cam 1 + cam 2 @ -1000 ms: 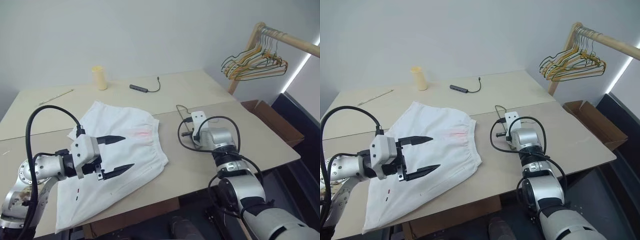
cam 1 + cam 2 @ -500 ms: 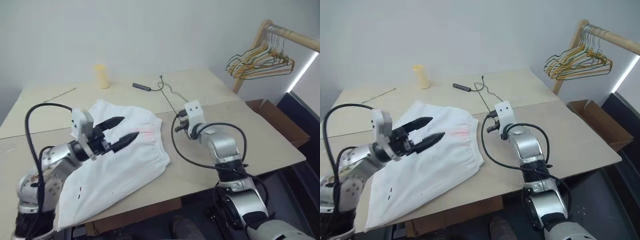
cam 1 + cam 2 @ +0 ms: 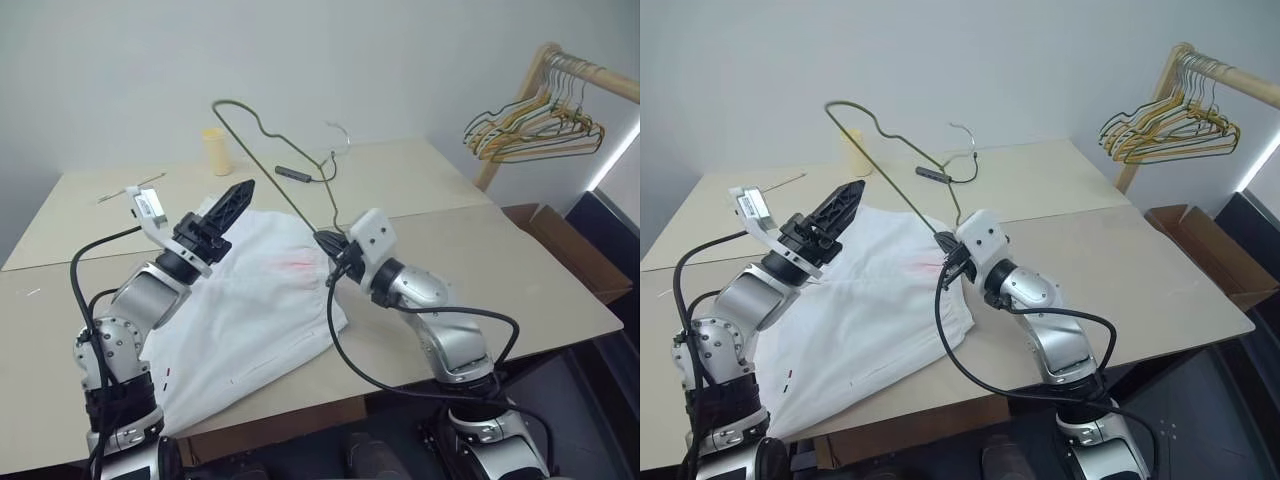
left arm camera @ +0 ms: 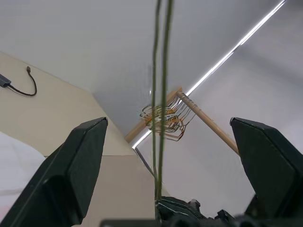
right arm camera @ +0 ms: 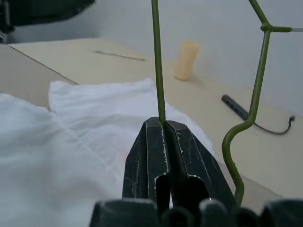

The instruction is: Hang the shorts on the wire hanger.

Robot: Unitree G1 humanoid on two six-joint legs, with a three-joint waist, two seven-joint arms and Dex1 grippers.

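Observation:
The white shorts lie spread on the table's left half, a faint pink stain near the waistband. My right gripper is shut on the wire hanger and holds it up in the air over the shorts' right edge. The olive wire rises straight out of the shut fingertips, and the silvery hook points toward the back of the table. To the left, my left gripper hangs above the shorts, open with nothing in it. Its fingers stand far apart, with the hanger ahead between them.
A yellow cup, a black cable with a small adapter and a thin stick lie at the back of the table. A wooden rack with several yellow and green hangers stands at right, above a cardboard box.
My right gripper has lifted the hanger off the table, up and to the left. The left gripper has risen from the shorts and rolled over, still open. The camera has shifted a little.

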